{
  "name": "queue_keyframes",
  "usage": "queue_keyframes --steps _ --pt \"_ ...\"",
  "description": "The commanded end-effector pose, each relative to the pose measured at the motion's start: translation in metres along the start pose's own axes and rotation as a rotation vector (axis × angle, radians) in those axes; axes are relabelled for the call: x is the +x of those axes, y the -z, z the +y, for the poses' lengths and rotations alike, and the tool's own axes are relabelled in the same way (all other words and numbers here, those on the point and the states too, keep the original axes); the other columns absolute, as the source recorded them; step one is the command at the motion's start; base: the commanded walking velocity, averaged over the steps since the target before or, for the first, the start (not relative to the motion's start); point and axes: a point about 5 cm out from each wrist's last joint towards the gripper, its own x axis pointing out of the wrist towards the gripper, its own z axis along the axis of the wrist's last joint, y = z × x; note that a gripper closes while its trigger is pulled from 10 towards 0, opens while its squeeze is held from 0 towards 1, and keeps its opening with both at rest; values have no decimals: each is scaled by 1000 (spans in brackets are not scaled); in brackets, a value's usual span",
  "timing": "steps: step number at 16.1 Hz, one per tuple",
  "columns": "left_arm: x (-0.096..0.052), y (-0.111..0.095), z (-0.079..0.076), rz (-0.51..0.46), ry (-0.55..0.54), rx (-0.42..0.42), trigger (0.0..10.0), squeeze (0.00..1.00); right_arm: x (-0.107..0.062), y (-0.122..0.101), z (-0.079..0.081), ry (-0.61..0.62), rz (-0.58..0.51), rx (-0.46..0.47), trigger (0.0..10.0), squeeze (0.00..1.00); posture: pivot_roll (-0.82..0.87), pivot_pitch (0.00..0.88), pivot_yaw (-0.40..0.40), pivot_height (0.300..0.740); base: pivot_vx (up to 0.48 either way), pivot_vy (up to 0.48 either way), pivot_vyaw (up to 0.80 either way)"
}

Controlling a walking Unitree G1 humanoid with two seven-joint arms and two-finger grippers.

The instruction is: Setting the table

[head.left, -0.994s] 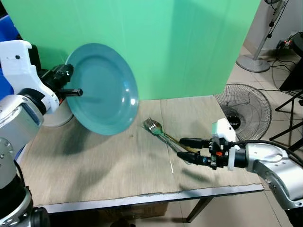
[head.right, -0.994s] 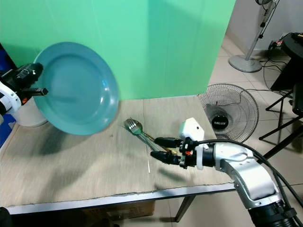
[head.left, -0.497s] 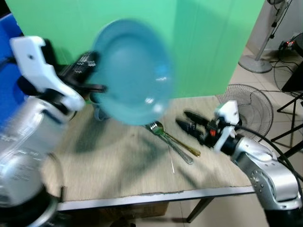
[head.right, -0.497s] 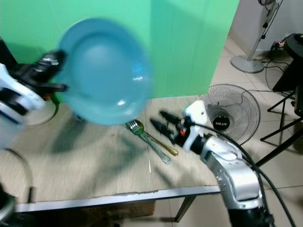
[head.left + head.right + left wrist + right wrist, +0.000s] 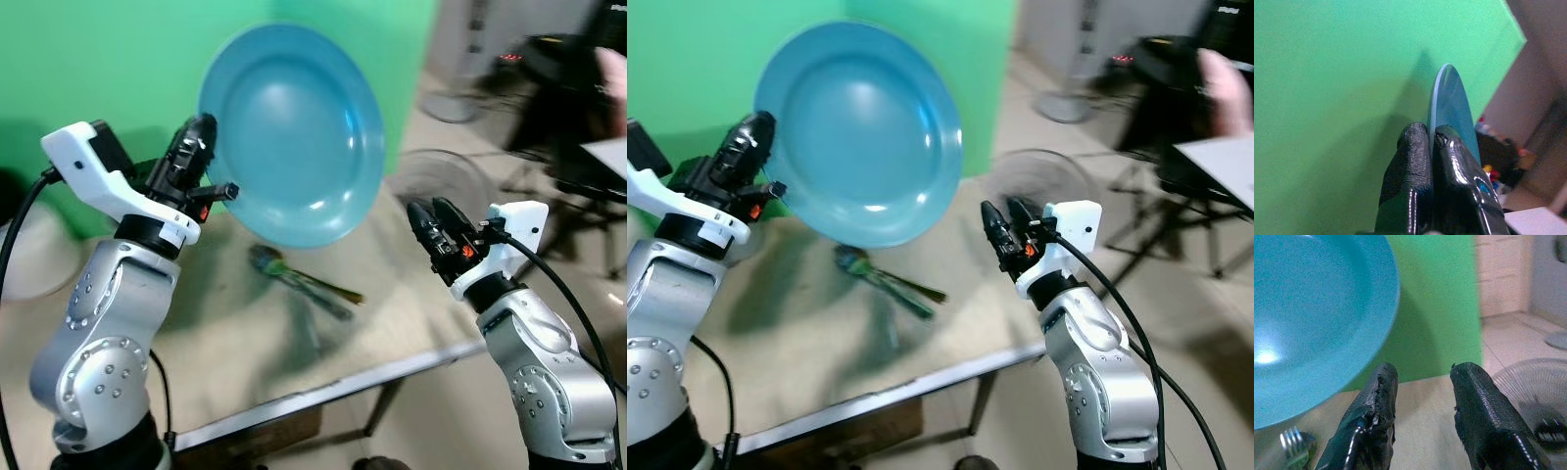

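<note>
L gripper (image 5: 1431,134) pinching plate (image 5: 292,127) rim edge-on

We see the fork and spoon (image 5: 299,281) on the table (image 5: 411,323) only as a smeared streak in the head views, so we cannot separate their handles or tell how they lie across each other. In the right wrist view the fork tines (image 5: 1294,446) sit at seven o'clock, cut by the picture's edge. The floor fan (image 5: 1038,181) at one o'clock from the cutlery is a blurred ring. At two o'clock a person's hand (image 5: 1225,93) is cut off by the frame edge. The blue plate (image 5: 289,132) leaves the tips of the left gripper (image 5: 196,162) in view at its rim. The white object (image 5: 24,259) at nine o'clock is too blurred to name.
</note>
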Motion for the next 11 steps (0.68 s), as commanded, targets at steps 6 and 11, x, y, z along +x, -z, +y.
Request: queue_keyframes --steps 6,11 --pt "-14 1 5 -57 -15 46 0 0 -4 -10 -9 20 -7 138 10000 0 -65 0 24 740 0 0 -777" --pt "-12 4 -3 -70 9 100 10000 0 -3 -14 6 -30 8 81 10000 0 -73 0 21 740 0 0 -781"
